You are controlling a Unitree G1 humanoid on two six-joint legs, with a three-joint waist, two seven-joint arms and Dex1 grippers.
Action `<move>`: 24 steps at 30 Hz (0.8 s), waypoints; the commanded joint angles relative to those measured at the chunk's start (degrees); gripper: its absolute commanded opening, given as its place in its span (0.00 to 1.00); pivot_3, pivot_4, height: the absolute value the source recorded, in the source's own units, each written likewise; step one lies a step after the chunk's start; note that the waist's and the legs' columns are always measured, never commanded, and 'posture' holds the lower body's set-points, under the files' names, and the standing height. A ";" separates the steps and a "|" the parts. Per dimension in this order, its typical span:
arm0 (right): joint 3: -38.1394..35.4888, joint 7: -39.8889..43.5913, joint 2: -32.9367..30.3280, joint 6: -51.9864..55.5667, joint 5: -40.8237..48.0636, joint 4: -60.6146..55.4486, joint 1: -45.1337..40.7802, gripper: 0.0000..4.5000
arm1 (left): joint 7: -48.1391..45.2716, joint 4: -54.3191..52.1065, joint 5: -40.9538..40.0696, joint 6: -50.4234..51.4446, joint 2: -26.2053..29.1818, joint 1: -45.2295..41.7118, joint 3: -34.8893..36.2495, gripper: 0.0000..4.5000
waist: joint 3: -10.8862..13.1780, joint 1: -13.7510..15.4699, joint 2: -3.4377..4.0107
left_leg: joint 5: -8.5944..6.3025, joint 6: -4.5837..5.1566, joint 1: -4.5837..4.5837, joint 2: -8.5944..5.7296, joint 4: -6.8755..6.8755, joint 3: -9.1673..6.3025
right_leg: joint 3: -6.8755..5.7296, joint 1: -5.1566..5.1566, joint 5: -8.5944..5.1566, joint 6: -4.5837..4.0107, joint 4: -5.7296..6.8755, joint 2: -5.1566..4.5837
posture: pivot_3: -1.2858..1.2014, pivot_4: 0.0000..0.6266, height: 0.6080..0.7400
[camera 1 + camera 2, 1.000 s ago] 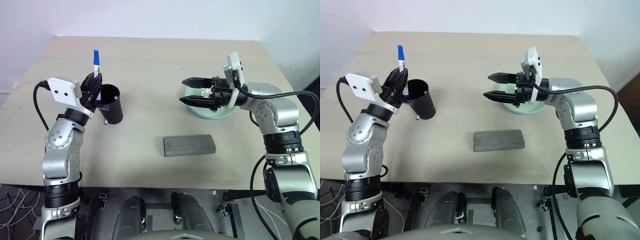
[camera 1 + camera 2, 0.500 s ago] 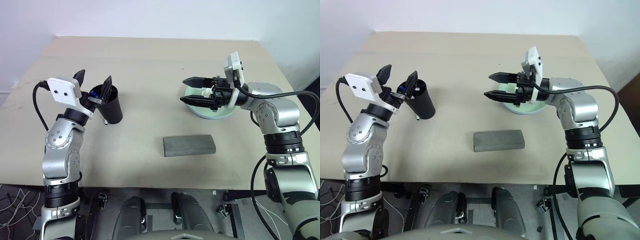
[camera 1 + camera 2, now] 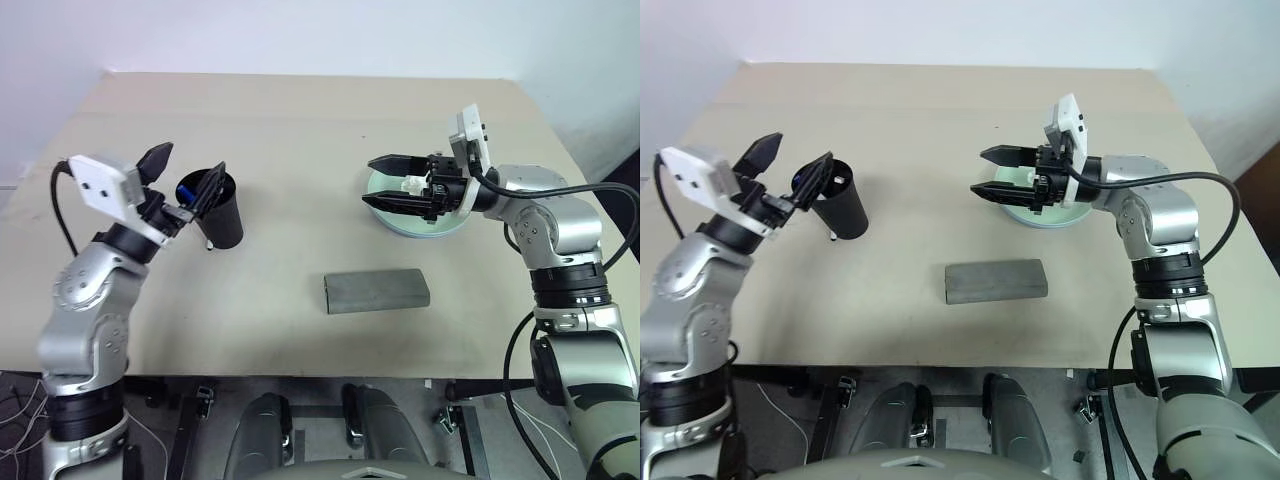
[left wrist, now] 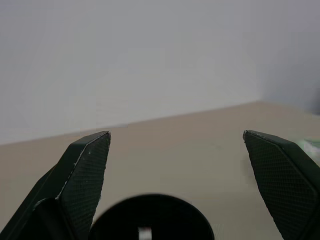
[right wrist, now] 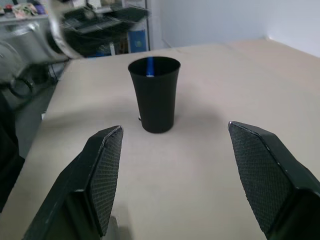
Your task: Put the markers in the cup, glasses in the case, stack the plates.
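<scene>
Now that the left claw (image 3: 187, 178) has spread empty and drawn back, the blue marker (image 3: 188, 187) sits inside the cup (image 3: 221, 210); the right claw (image 3: 378, 181) hangs released over the plates (image 3: 420, 222).

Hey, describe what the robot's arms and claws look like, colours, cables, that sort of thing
Both arms are built of rounded silver-grey metal segments with black joint bands. A white box-shaped camera sits on each wrist, and black cables loop from the wrists along the arms. The left claw and the right claw each have two black, tapered, pointed fingers whose inner pads carry a fine cross-hatched texture.
</scene>
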 commanded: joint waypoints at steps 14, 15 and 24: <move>-3.11 -2.66 -1.78 1.03 1.32 -6.22 6.12 0.79 | -21.68 3.13 -4.19 -1.65 10.67 18.44 8.27 0.99 | 0.01 -0.02 0.02 | -0.12 -0.21 -0.10 0.04 -0.05 0.02 | 0.01 -0.17 -0.01 -0.14 -0.10 -0.18 | 0.52 0.24 0.70; -3.17 -2.97 -1.83 0.51 0.91 -6.21 6.43 0.79 | -22.66 3.81 -3.45 -2.29 10.79 19.25 8.17 0.99 | 0.01 -0.05 0.02 | -0.13 -0.21 -0.11 0.04 -0.05 0.03 | 0.01 -0.18 -0.01 -0.14 -0.11 -0.19 | 0.52 0.24 0.70; -4.19 -5.31 -1.54 0.11 0.77 -6.38 7.69 0.79 | -24.39 6.71 -0.15 -6.92 10.29 18.77 7.55 0.99 | 0.00 0.07 0.02 | -0.13 -0.22 -0.41 0.02 -0.17 0.08 | 0.02 -0.49 -0.01 -0.16 -0.16 -0.30 | 0.52 0.24 0.70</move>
